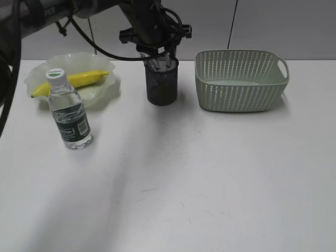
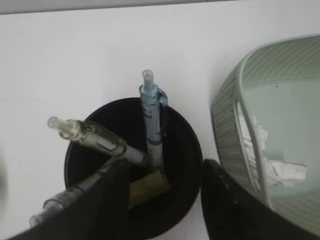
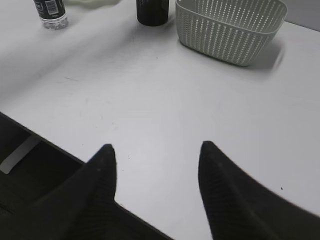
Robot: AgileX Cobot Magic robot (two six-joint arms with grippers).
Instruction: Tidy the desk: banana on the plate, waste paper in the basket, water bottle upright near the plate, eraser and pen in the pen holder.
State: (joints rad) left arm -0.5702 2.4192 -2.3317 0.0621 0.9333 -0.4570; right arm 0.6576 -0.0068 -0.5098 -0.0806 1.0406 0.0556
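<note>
The yellow banana (image 1: 79, 79) lies on the pale green plate (image 1: 102, 92) at the back left. The water bottle (image 1: 70, 111) stands upright just in front of the plate. The black pen holder (image 1: 161, 84) stands at the back centre. My left gripper (image 1: 160, 55) hangs directly above it, open and empty. In the left wrist view its fingers (image 2: 164, 167) straddle the holder (image 2: 196, 145), which contains pens (image 2: 151, 120) and a yellowish eraser (image 2: 147, 185). Crumpled waste paper (image 2: 272, 160) lies in the green basket (image 2: 230, 125). My right gripper (image 3: 156, 146) is open and empty over the table's near edge.
The basket (image 1: 239, 86) stands right of the pen holder, with a small gap between them. The right wrist view shows the bottle (image 3: 50, 12), the holder (image 3: 152, 12) and the basket (image 3: 227, 32) far off, and the table's front edge (image 3: 60, 150) below the fingers.
</note>
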